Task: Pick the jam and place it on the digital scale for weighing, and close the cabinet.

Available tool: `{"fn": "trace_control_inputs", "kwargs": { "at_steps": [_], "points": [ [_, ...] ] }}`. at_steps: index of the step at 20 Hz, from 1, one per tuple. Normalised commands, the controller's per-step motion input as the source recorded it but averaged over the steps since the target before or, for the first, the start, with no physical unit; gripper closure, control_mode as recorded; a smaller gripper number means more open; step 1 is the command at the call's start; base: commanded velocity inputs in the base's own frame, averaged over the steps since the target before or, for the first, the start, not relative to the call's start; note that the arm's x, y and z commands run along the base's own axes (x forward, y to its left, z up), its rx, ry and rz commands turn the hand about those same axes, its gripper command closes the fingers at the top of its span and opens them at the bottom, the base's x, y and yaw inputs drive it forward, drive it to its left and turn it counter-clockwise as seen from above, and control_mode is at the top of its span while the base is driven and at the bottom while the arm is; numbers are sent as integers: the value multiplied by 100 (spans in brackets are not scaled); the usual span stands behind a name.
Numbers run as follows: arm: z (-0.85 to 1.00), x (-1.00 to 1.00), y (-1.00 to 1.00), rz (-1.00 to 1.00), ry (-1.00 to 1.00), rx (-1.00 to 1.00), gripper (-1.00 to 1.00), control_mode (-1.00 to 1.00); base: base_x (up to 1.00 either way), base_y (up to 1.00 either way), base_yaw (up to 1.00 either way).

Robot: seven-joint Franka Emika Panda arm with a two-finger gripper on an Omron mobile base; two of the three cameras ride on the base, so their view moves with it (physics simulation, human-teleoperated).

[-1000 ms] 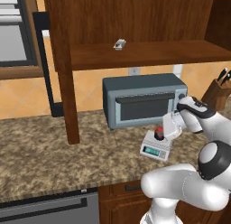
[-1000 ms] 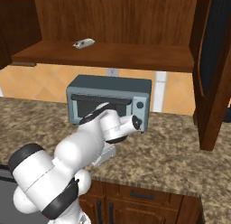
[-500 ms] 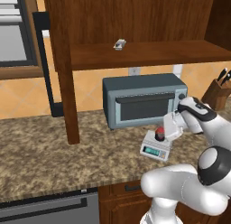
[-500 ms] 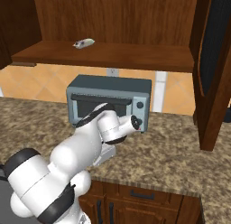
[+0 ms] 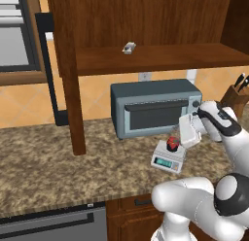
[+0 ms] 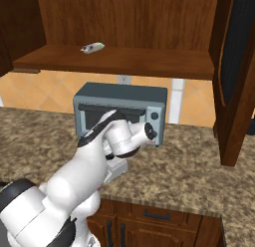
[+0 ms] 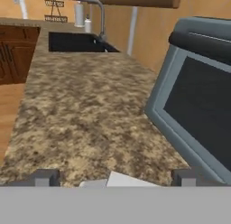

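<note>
The jam (image 5: 171, 143), a tiny jar with a red lid, stands on the digital scale (image 5: 168, 157) in front of the toaster oven. My gripper (image 5: 181, 138) hovers just right of the jar, apart from it. In the hand view its fingertips (image 7: 45, 178) stand wide apart, open, with nothing between them, and a pale corner of the scale (image 7: 124, 180) shows at the bottom. The cabinet (image 5: 146, 26) above the counter is open. One brown door (image 5: 65, 65) juts out on the left, and the other door (image 6: 238, 71) hangs open on the right.
A blue-grey toaster oven (image 5: 155, 106) sits close behind the scale and fills the right of the hand view (image 7: 198, 96). A small grey-white item (image 5: 129, 48) lies on the cabinet shelf. A knife block (image 5: 238, 92) stands far right. A sink (image 7: 74, 41) lies further along the counter.
My hand has drawn back a little, up and away from the jam. The jar stays on the scale, and the cabinet doors have not moved.
</note>
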Motion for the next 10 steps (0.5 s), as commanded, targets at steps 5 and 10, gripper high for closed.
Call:
{"fn": "trace_control_inputs", "kwargs": {
  "at_steps": [5,10],
  "points": [
    [56,-76,-11,-7,-41,4,-100,-100,0,0,0],
    [53,-58,-17,-6,-46,21,-100,-100,0,0,0]
  ]
}}
